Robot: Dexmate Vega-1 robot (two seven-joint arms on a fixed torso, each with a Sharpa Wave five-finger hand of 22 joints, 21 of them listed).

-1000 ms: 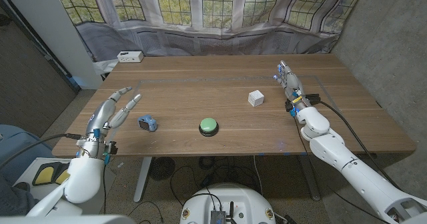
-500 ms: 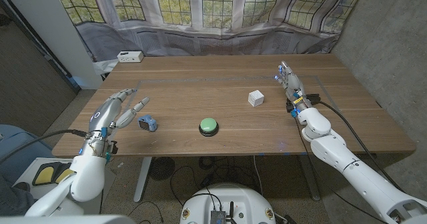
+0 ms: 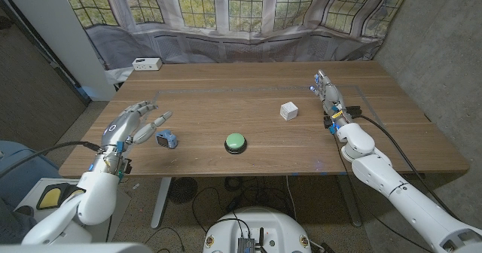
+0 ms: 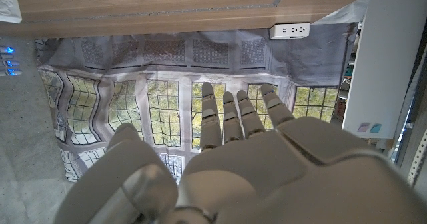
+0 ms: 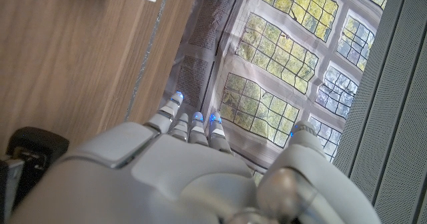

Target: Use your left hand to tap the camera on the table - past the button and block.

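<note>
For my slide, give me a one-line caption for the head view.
Left hand open beside the small blue camera, green button and white block farther along the wooden table.

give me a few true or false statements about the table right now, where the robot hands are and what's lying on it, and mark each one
1. The left robot hand holds nothing, fingers spread. True.
2. The camera lies beside the left robot hand's fingertips. True.
3. The green button sits between the camera and the white block. True.
4. The right robot hand is gripping the block. False: it stands apart from it, near the table's right side.
5. The button is red. False: it is green.
6. The white box lies at the table's near edge. False: it is at the far left corner.
</note>
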